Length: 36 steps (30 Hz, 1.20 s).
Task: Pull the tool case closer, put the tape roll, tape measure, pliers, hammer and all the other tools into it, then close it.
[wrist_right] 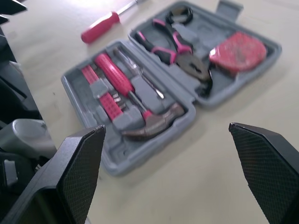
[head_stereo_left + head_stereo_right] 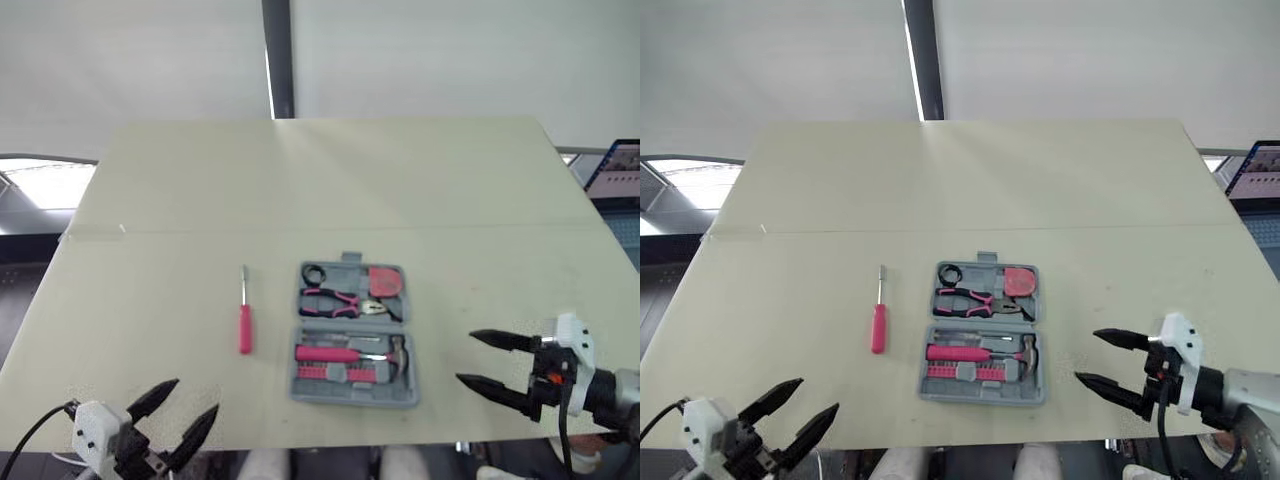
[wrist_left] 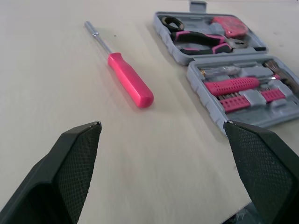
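Left end effector gapes near screwdriver; right wrist view shows the hammer.

The open grey plastic tool case lies on the pale flat table, near its 6 o'clock edge. A pink-handled screwdriver lies apart at the case's 9 o'clock. The case's 12 o'clock half holds the black tape roll, pink-gripped pliers and red tape measure; its 6 o'clock half holds the pink-handled hammer.
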Available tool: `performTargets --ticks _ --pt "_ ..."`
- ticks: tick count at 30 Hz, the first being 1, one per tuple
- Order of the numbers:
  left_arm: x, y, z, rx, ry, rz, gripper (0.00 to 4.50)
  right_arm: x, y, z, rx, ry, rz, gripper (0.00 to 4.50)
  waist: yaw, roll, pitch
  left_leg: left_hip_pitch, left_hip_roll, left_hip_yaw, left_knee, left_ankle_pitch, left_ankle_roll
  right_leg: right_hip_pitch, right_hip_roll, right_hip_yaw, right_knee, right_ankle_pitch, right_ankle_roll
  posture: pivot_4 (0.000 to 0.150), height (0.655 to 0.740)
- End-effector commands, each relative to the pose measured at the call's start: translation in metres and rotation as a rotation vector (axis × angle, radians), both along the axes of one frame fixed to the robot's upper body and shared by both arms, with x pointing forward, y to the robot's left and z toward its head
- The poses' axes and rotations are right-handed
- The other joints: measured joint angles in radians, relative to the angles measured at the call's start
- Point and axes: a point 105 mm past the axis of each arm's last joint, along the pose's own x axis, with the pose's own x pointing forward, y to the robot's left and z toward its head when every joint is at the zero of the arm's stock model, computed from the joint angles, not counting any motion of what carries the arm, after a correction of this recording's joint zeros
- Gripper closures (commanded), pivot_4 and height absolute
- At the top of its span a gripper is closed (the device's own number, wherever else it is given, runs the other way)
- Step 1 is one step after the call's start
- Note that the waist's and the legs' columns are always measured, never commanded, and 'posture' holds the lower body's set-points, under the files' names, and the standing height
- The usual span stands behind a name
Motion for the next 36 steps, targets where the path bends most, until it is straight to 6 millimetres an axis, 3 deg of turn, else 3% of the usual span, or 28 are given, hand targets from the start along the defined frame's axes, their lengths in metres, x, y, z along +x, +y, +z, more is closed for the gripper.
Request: performTargets --ticks 1,7,11,15,18,23,36 --pt "0.000 -0.004 0.005 -0.024 0.019 0.032 0.00 -0.004 0.007 0.008 0.028 -0.041 0.038 0.04 0.003 0.000 0.000 0.000 0.000 0.000 0.000 0.000 0.000 0.000 0.000 0.000 0.000 0.000 0.000 0.150 0.7373" --pt "0.025 -0.007 0.031 -0.036 -0.076 0.222 0.00 0.005 0.004 0.008 0.039 -0.025 0.042 0.04 0.005 -0.001 0.000 0.000 0.000 0.000 0.001 0.000 0.000 0.002 0.000 0.001 0.000 0.001 0.001 0.150 0.7373" --pt "0.038 -0.002 0.026 0.044 -0.036 0.391 0.00 0.008 0.003 0.008 0.023 -0.001 0.066 0.04 0.002 0.000 0.000 0.000 0.000 0.000 0.001 0.000 0.000 0.003 0.000 0.001 0.000 0.001 0.001 0.150 0.7373" --pt "0.051 -0.009 0.024 0.073 -0.010 0.416 0.00 0.012 0.000 0.011 0.015 0.002 0.068 0.04 0.003 0.000 0.000 0.001 0.000 0.000 0.002 0.000 0.000 0.001 0.001 0.001 0.000 0.001 0.001 0.150 0.7373" --pt "0.079 -0.024 0.025 0.078 -0.037 0.386 0.00 0.014 0.000 0.013 0.007 -0.004 0.066 0.04 0.016 0.001 -0.001 0.002 0.000 0.000 0.003 0.001 0.000 0.001 0.001 0.001 0.001 0.001 0.001 0.150 0.7373" --pt "0.106 -0.037 0.021 0.098 0.015 0.415 0.00 0.018 -0.001 0.015 0.003 -0.008 0.052 0.04 0.022 0.001 -0.001 0.001 -0.001 0.000 0.004 0.001 -0.001 0.000 0.001 0.002 0.004 0.001 0.001 0.150 0.7373" --pt "0.128 -0.053 0.008 0.111 0.187 0.435 0.00 0.020 -0.006 0.014 0.007 -0.003 0.025 0.04 0.027 0.001 -0.001 0.001 -0.001 0.000 0.005 0.001 -0.001 -0.001 0.001 0.002 0.005 0.001 0.001 0.150 0.7373"
